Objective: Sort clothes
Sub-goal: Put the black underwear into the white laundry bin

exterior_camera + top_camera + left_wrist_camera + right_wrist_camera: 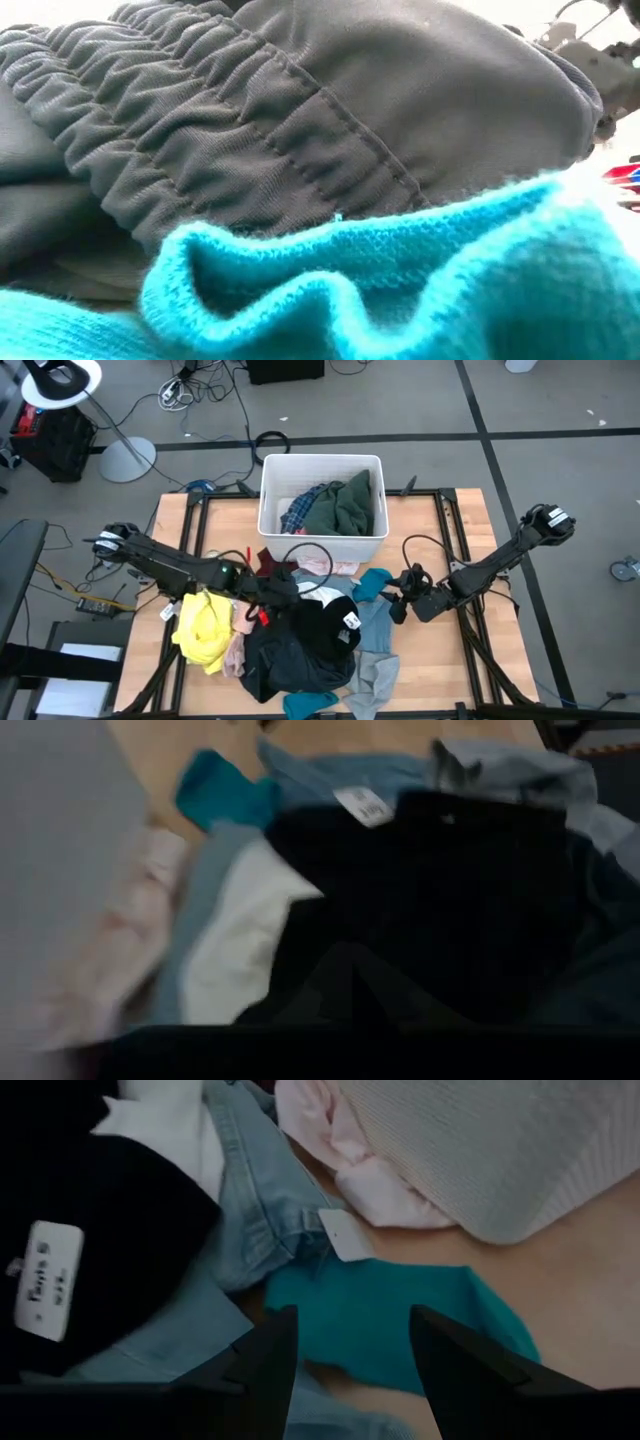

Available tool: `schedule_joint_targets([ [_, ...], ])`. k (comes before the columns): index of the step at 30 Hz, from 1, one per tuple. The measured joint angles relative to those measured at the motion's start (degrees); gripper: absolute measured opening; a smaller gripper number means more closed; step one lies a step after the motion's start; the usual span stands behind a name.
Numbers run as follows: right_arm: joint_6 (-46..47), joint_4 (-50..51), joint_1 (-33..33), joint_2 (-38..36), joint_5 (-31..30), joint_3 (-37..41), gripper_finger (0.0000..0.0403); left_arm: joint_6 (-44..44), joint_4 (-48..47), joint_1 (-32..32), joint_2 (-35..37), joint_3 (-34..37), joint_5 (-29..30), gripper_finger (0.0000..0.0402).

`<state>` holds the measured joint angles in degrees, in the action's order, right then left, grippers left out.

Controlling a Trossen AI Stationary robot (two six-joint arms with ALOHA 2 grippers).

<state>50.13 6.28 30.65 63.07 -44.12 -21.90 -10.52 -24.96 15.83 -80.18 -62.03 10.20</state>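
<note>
Teal knit (400, 290) fills the low view, grey garment (300, 110) behind. Clothes pile (300, 640) mid-desk (460, 660). Left pincer (272, 588) shut at pile's top edge; whether it grips fabric, can't tell. Right pincer (350, 1350) part open over teal garment (400, 1315), holding nothing.

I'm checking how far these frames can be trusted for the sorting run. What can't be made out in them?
- Left gripper: whether it holds cloth; too small in the high view, unseen in its dark wrist view.
- Table: low view blocked by grey fabric and teal knit.
- White bin: lower contents, hidden under the green garment.
</note>
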Motion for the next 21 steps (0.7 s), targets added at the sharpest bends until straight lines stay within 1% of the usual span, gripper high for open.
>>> schedule_joint_targets([
  [3, 0.95, -6.04, 0.00, 0.00, -0.02, 4.14, 0.0194, 1.48, -6.63, -0.56, 0.04, -6.45, 2.26, 0.0001],
  [7, 1.44, -14.37, -0.02, 0.00, -0.41, 9.42, 0.0194, 4.20, -12.66, -1.80, 0.09, -14.10, 5.69, 0.0001],
  [9, 1.46, -17.70, -0.04, 0.00, -0.98, 11.04, 0.0194, 4.41, -15.47, -3.02, 0.09, -17.75, 6.04, 0.0001],
  [11, 1.39, -19.44, -0.04, 0.00, -1.20, 11.68, 0.0194, 4.36, -15.98, -4.02, 0.24, -19.85, 5.69, 0.0001],
  [13, 0.88, -20.24, -0.04, 0.00, -1.21, 11.83, 0.0194, 4.34, -15.91, -4.48, 0.25, -20.12, 4.89, 0.0001],
  [16, 0.28, -20.39, -0.07, 0.00, -1.29, 11.83, 0.0194, 4.34, -17.24, -4.49, -0.11, -19.59, 1.70, 0.0004],
  [18, -0.09, -20.41, -0.13, 0.00, -1.36, 11.83, 0.0194, 4.28, -16.45, -4.12, -0.13, -17.88, 0.07, 0.0007],
  [21, -0.26, -20.47, -0.51, 0.00, -1.36, 11.83, 0.0194, 2.70, -14.69, -3.29, -0.22, -13.89, -0.40, 0.0010],
])
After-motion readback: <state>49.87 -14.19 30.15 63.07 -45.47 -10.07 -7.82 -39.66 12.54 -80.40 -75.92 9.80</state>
